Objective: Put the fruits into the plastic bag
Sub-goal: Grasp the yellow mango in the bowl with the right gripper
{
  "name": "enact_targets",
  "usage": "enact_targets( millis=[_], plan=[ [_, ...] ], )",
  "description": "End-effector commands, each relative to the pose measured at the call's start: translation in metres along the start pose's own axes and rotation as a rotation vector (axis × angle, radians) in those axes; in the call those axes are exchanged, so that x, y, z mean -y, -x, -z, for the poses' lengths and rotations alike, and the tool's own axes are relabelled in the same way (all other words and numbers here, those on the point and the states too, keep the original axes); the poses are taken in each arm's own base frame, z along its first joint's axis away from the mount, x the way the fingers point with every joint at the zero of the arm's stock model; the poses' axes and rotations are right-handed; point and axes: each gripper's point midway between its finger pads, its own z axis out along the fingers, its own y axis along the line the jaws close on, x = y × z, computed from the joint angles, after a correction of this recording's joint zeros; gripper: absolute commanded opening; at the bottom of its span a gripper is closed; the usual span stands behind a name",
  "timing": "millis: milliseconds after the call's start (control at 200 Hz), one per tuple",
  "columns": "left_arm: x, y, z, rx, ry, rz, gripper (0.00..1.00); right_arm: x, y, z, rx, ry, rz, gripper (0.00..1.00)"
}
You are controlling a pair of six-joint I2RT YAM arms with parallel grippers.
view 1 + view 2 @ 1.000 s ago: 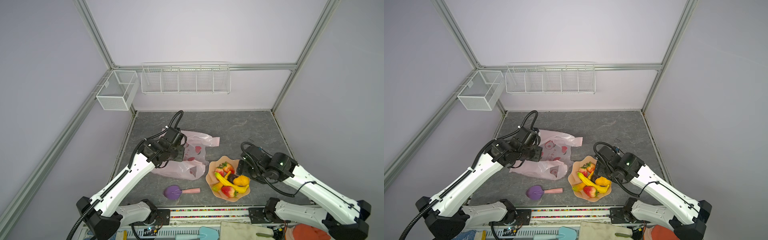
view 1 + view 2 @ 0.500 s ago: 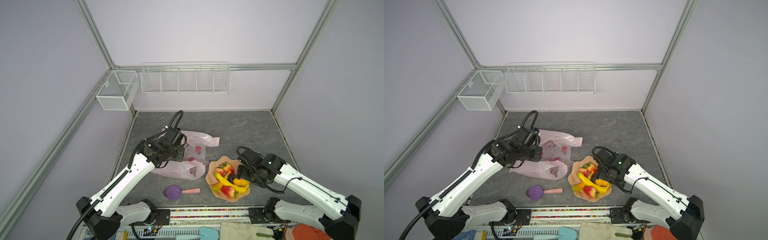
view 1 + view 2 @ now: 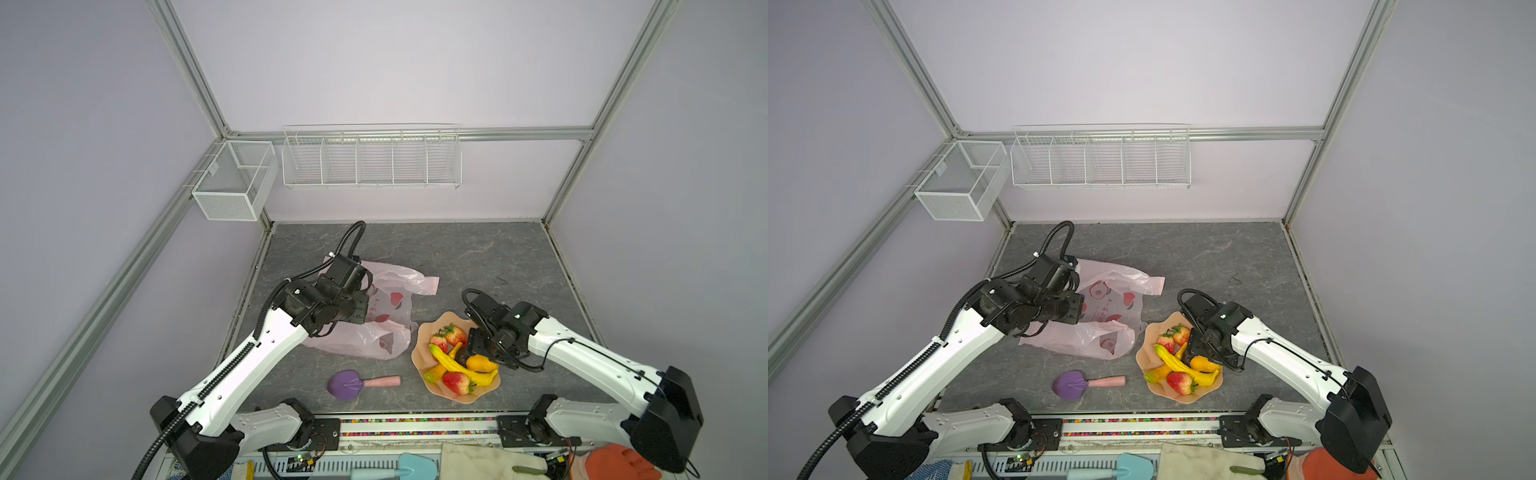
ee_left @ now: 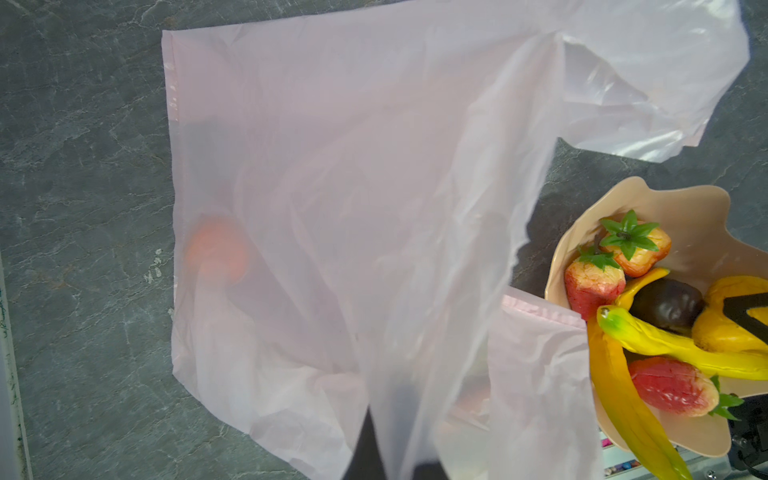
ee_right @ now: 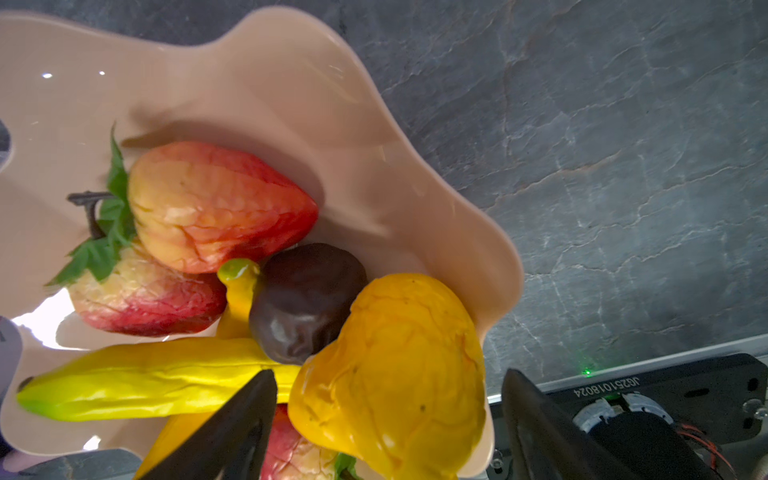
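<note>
- Bowl (image 3: pixel 440 322) (image 3: pixel 1152 332): peach, glossy, wavy-edged; set on the tabletop right of centre, near the front edge; seen close in the right wrist view (image 5: pixel 291 83).
- Scoop (image 3: pixel 361 383) (image 3: pixel 1088 383): purple head, pink handle; laid flat just left of the bowl, apart from it, handle pointed toward it.
- Tabletop (image 3: pixel 457 257) (image 3: pixel 1183 257): dark grey, marble-veined.
- Wire rack (image 3: pixel 371 157) (image 3: pixel 1100 156): white, five compartments; hung on the back wall.
- Mesh basket (image 3: pixel 235 180) (image 3: pixel 961 180): white, divided in two; fixed to the left frame rail.
- Light blue utensil (image 3: pixel 415 467), off-white cloth (image 3: pixel 486 461) and orange-red glove (image 3: pixel 619 463): lodged below the front edge.
</note>
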Motion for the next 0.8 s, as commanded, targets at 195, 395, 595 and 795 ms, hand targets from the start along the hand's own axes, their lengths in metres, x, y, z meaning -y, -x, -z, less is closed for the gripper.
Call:
enact_targets(
  millis=[195,395,595,795],
  plan=[
    [-0.002,-0.003,0.002,0.001,-0.005,-0.006,0.00,0.006,-0.006,-0.021,-0.042,-0.054,0.027,0.79],
    [-0.002,-0.004,0.003,0.001,-0.003,-0.006,0.00,0.007,-0.006,-0.021,-0.042,-0.053,0.031,0.71],
    [-0.003,-0.004,0.003,0.001,-0.002,-0.006,0.00,0.007,-0.005,-0.012,-0.030,-0.044,0.031,0.61],
    [-0.002,-0.003,0.001,-0.001,-0.001,-0.010,0.00,-0.003,0.006,0.007,0.011,-0.003,0.028,0.46]
  ],
)
